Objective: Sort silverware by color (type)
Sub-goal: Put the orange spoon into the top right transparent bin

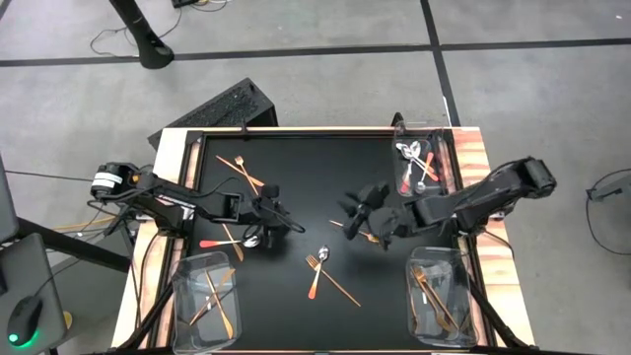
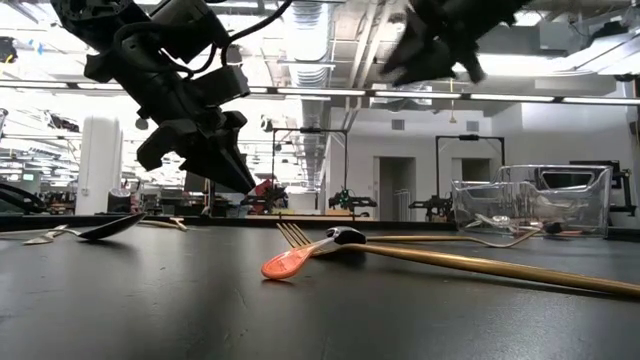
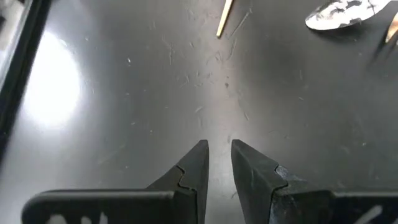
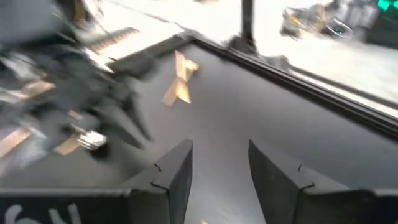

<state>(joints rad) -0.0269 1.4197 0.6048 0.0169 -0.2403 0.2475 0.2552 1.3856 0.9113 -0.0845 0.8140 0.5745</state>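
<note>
Silverware lies scattered on my worktop (image 1: 296, 187), so I'd lower the nearly closed, empty left hand (image 1: 274, 219) beside one spoon (image 1: 252, 241) (right hand (image 1: 360, 209) released, hovering).

1. The table top (image 1: 296, 187) is seen as black, smooth and faintly scratched, with a dull sheen.
2. Its edge (image 1: 473, 158) is shown as wood.
3. The bins (image 1: 441, 296) are clear plastic.
4. A spoon (image 2: 300, 252) is polished metal with a glossy orange handle.
</note>
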